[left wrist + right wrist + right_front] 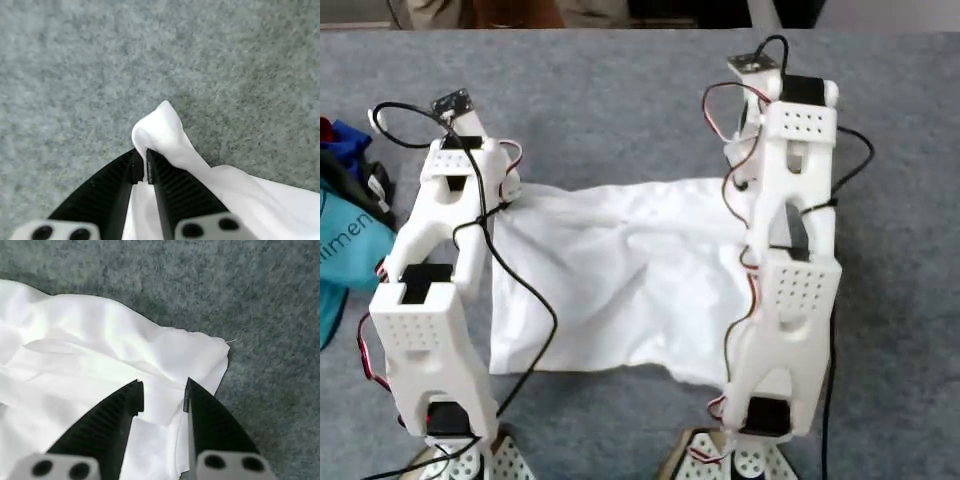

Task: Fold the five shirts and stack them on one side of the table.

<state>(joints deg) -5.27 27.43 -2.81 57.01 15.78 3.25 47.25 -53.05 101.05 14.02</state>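
Note:
A white shirt (620, 275) lies crumpled but spread out on the grey table between the two arms. In the left wrist view my left gripper (145, 167) is shut on a bunched corner of the white shirt (165, 132), held just over the cloth-covered table. In the high view this is the shirt's far left corner, by the left gripper (508, 190). My right gripper (164, 392) stands open just above the white shirt (100, 340) near its far right corner, with a fold of fabric below the gap. In the high view the right gripper (738, 175) is at that corner.
A pile of other shirts (345, 235), teal, blue and red, sits at the table's left edge beside the left arm. Bare grey table (620, 110) stretches beyond the white shirt toward the far side. Cables hang from both arms over the cloth.

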